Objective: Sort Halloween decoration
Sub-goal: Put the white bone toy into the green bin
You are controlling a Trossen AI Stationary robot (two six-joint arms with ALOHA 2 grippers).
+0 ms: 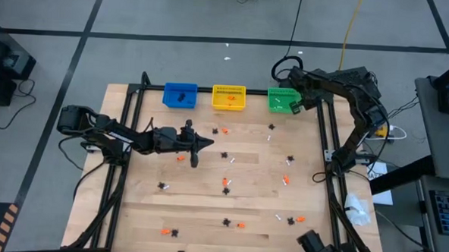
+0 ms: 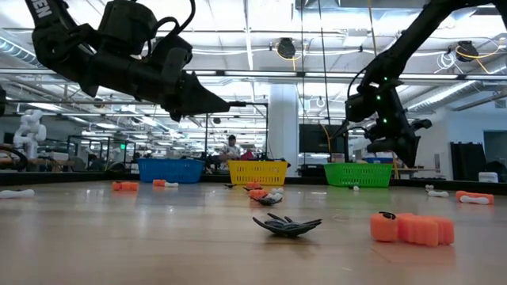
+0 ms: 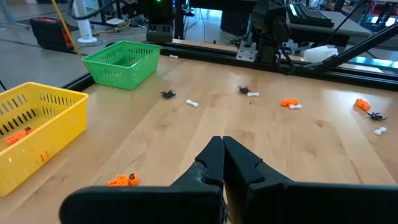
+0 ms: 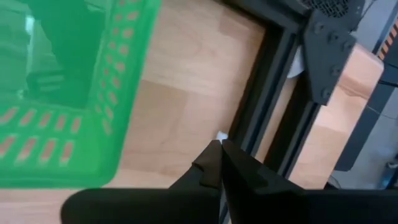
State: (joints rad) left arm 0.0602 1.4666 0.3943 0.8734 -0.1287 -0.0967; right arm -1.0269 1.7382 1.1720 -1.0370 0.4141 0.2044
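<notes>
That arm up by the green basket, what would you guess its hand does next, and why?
Probably it moves toward the white trinket beside the green basket. The right hand is shut beside the basket's wall, and a small white bit shows at its tips, likely a trinket. It lies on the table and is not held. The left hand hangs shut over mid-table.

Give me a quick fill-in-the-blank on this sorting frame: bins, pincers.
1. Between the blue bin and the green bin stands the ____ bin.
2. The right pincer hangs beside the ____ bin.
3. Both it and the left pincer have their fingers ____.
4. The yellow bin holds ____ trinkets.

Missing words: yellow; green; shut; orange
</notes>
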